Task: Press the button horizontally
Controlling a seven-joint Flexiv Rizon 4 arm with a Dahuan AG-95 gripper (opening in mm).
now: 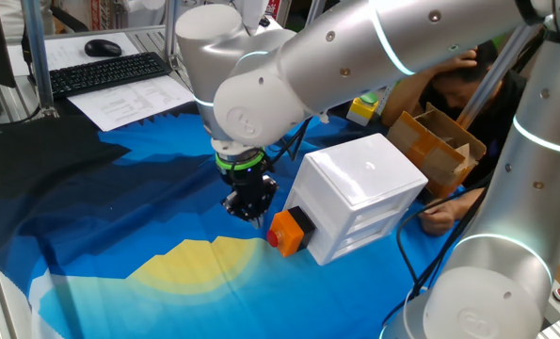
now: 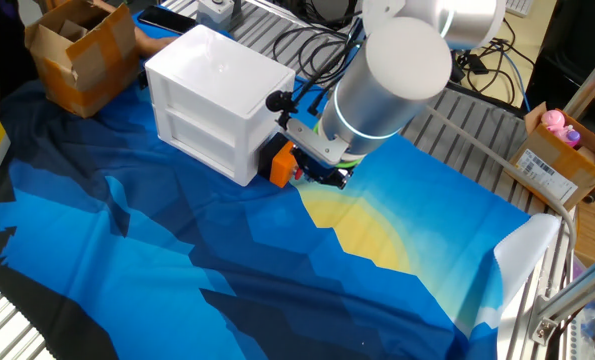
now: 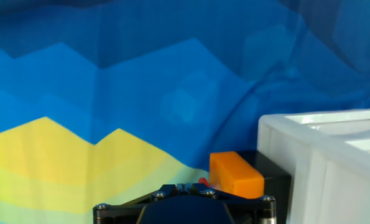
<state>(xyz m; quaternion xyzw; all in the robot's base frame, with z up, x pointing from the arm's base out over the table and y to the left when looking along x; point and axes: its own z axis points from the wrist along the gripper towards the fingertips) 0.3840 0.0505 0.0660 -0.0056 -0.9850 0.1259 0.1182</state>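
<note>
The small red button (image 1: 273, 240) sits in an orange cube housing (image 1: 289, 226) with a black base, fixed low on the side of a white box (image 1: 364, 184). My gripper (image 1: 251, 213) points down at the blue cloth just left of the button, close to it. In the other fixed view the gripper (image 2: 329, 176) is just right of the orange cube (image 2: 280, 163). In the hand view the fingertips (image 3: 172, 188) meet at the bottom edge, and a sliver of the red button (image 3: 203, 182) shows beside the orange cube (image 3: 235, 174). The gripper holds nothing.
A blue and yellow cloth (image 1: 120, 217) covers the table. A cardboard box (image 1: 440, 146) and a yellow box with a green button (image 1: 362, 108) stand behind the white box. A person's hand (image 1: 444, 215) rests at the right. A keyboard (image 1: 105, 73) and papers (image 1: 134, 99) lie at the back left.
</note>
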